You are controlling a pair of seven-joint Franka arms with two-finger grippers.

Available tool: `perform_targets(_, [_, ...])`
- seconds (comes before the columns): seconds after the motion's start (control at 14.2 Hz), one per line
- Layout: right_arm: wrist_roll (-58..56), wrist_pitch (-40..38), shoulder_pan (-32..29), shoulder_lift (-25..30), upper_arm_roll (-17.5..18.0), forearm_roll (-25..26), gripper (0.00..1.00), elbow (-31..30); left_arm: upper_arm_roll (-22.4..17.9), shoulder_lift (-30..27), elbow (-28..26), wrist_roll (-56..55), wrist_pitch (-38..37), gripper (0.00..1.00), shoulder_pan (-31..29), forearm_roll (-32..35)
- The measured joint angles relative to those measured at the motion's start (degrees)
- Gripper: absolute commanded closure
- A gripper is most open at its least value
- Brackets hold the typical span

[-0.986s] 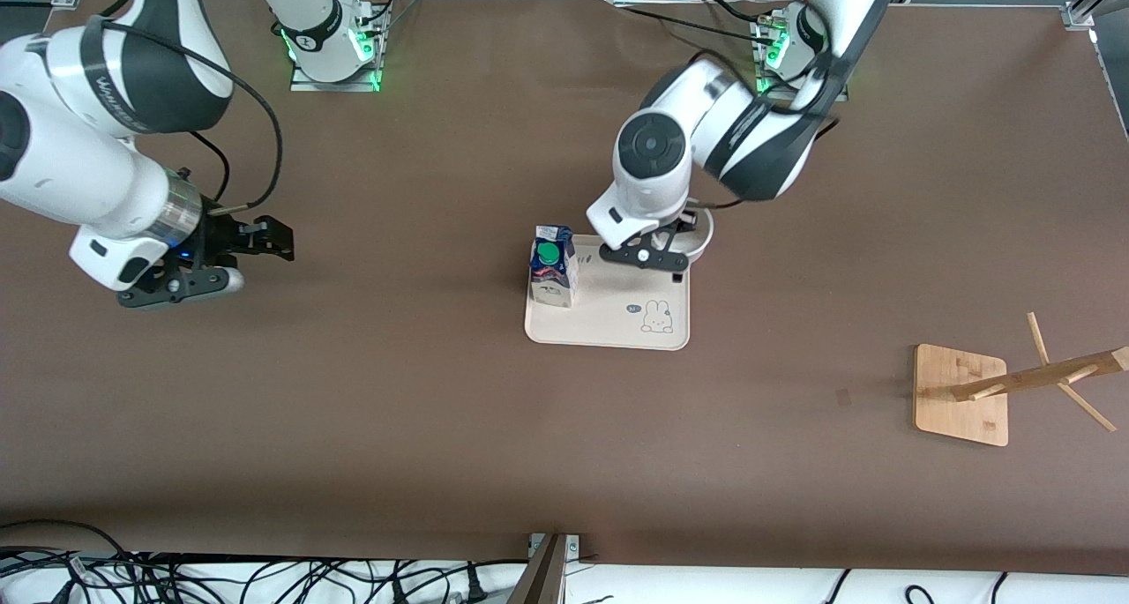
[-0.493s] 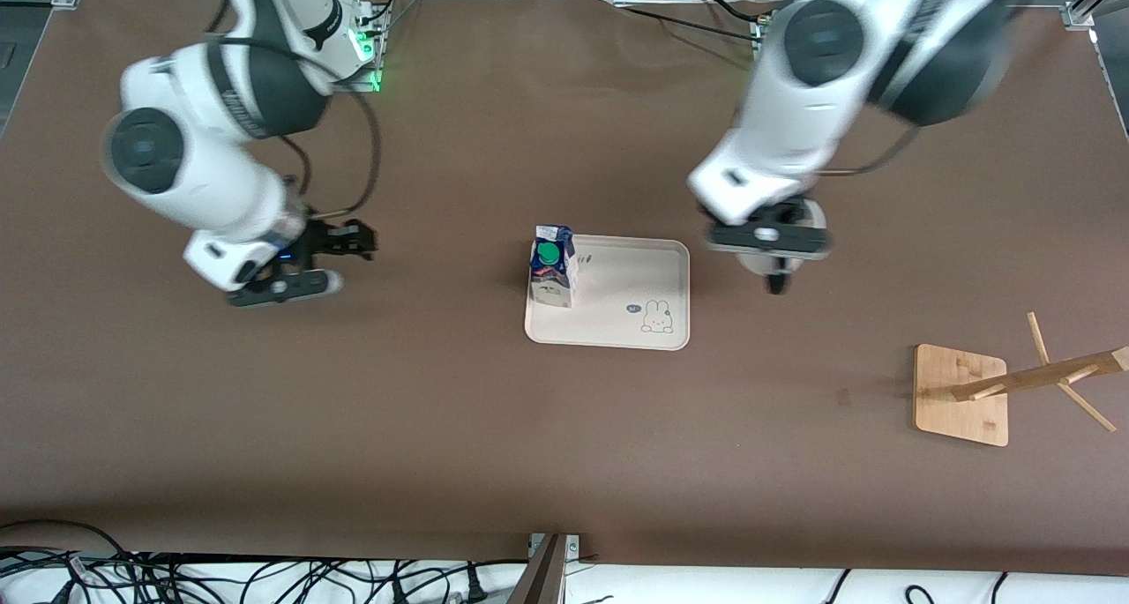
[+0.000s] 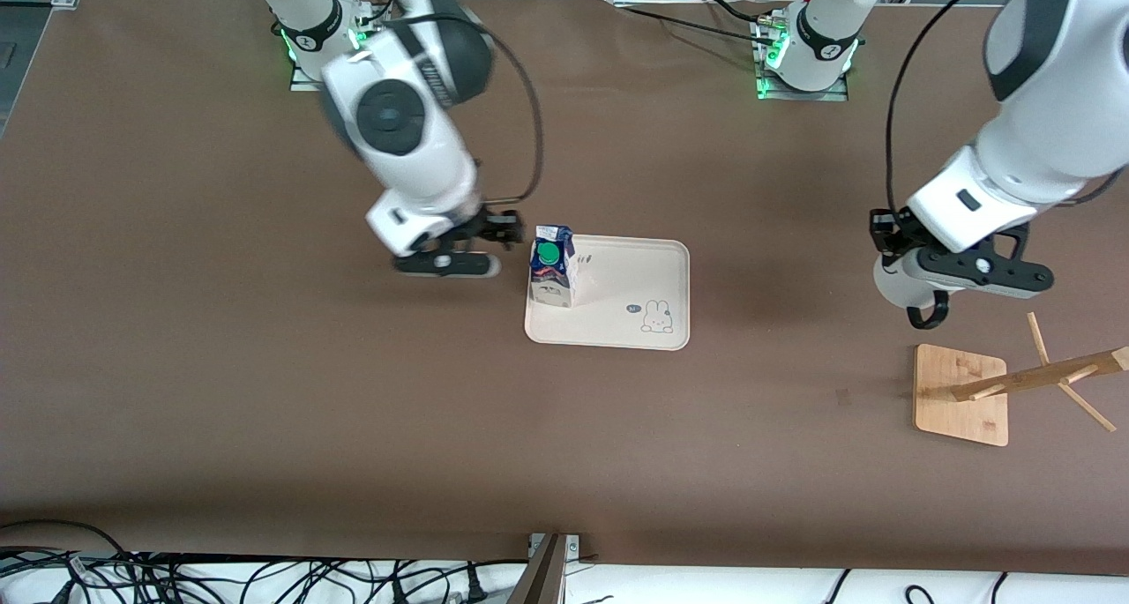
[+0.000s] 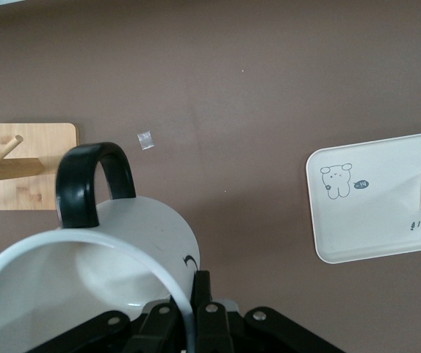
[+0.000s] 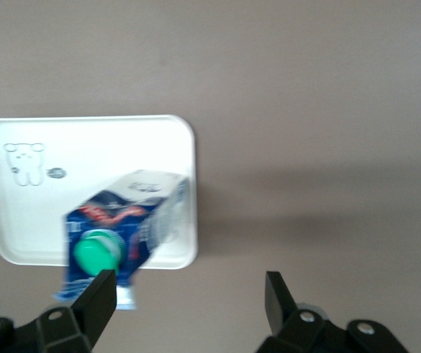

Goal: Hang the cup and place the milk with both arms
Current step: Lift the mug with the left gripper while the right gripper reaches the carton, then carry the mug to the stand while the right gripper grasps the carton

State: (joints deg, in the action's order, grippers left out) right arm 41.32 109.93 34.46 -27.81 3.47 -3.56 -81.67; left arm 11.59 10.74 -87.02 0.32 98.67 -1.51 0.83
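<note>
The cup [image 3: 893,288], a white mug with a black loop handle, hangs in my left gripper [image 3: 926,278] above the table, close to the wooden rack [image 3: 961,392]. In the left wrist view the fingers [image 4: 202,294] pinch the cup's [image 4: 122,250] rim, with the handle toward the rack base [image 4: 32,165]. The milk [image 3: 552,269] stands upright on the white tray [image 3: 635,269], at the edge toward the right arm's end. My right gripper [image 3: 476,247] is open and empty over the table beside the milk. In the right wrist view [image 5: 188,294] the milk [image 5: 122,228] lies off one fingertip.
The tray has a small rabbit drawing [image 3: 654,316] on it. The rack has a square base and a leaning stem with pegs [image 3: 1058,375]. Cables lie along the table's front edge [image 3: 265,577].
My left arm has carried the cup off the tray toward the rack. My right arm has swung in from its end of the table to just beside the milk.
</note>
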Motion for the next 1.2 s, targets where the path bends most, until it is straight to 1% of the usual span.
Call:
perform_targets(0.14, [3.66, 1.68, 2.63, -3.75, -0.04, 0.01, 0.13, 2.73, -0.35, 0.15, -0.27, 0.21, 0.76, 1.0, -1.98, -4.64])
perform_targets(0.28, [4.56, 3.16, 3.4, -5.88, -0.05, 0.01, 0.13, 3.93, -2.59, 0.66, -0.88, 0.98, 2.29, 1.0, -3.82, -8.91])
perform_targets(0.42, [4.6, 3.42, 3.37, -6.4, -0.37, 0.01, 0.14, 4.51, -5.17, 1.48, -1.49, 2.4, 3.06, 1.0, -5.0, -11.17])
perform_targets(0.77, [5.52, 3.39, 4.64, -6.85, -0.43, 0.17, 0.18, 4.7, -8.66, 4.49, -1.71, 7.1, 9.58, 1.0, -5.43, -15.29])
perform_targets(1.06, [5.82, 3.4, 5.76, -7.58, -0.44, 0.83, 0.25, 4.7, -10.42, 6.61, -1.71, 7.11, 12.81, 1.0, -5.43, -15.87])
perform_targets(1.2, [5.84, 3.39, 5.86, -7.71, -0.45, 1.12, 0.29, 4.7, -12.03, 7.09, -1.7, 7.23, 13.09, 1.0, -5.49, -18.34])
